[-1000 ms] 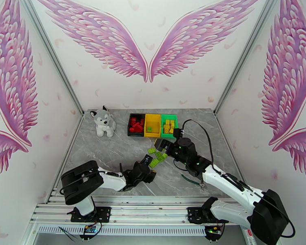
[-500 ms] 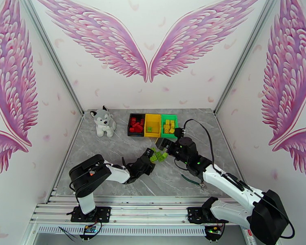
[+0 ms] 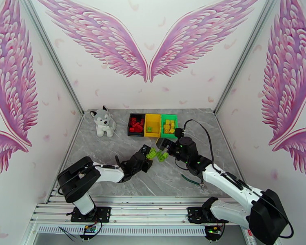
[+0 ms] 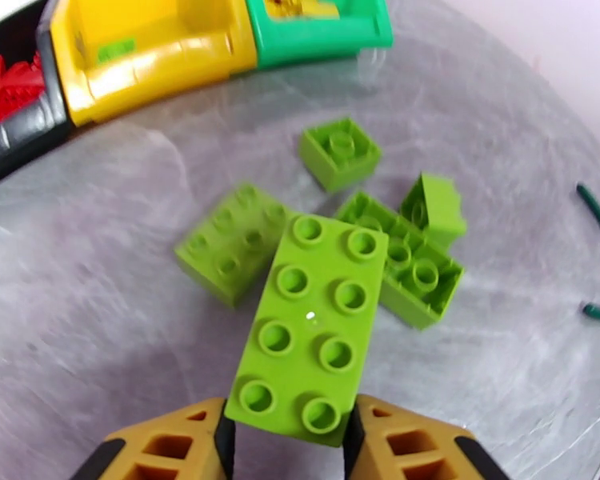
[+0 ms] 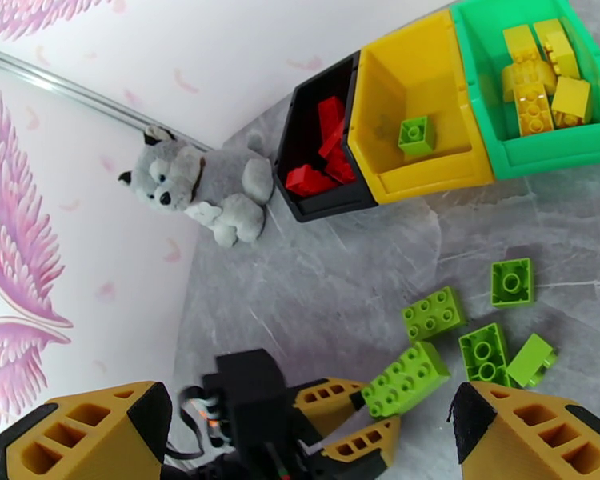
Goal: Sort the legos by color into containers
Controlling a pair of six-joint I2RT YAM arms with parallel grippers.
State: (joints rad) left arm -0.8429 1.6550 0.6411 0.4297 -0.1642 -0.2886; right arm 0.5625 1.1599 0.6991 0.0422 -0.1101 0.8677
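Grey marble table (image 3: pixel 112 148) carries all items. Right gripper (image 3: pixel 163 146) hovers with jaws wide apart, empty. Left gripper (image 4: pixel 288 419) clamps a long green brick (image 4: pixel 312 322). Black bin (image 3: pixel 136 125), yellow bin (image 3: pixel 152 124) and green bin (image 3: pixel 168 119) line the far edge. Four loose green legos (image 5: pixel 434 314) lie nearby.

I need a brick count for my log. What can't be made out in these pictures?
Left wrist view: the black bin is cut off by the left edge, the green bin by the top edge; contents uncountable.
Top external view: loose green bricks are tiny, partly covered by the left gripper and its long green brick.
Right wrist view: red bricks overlap; count unclear.
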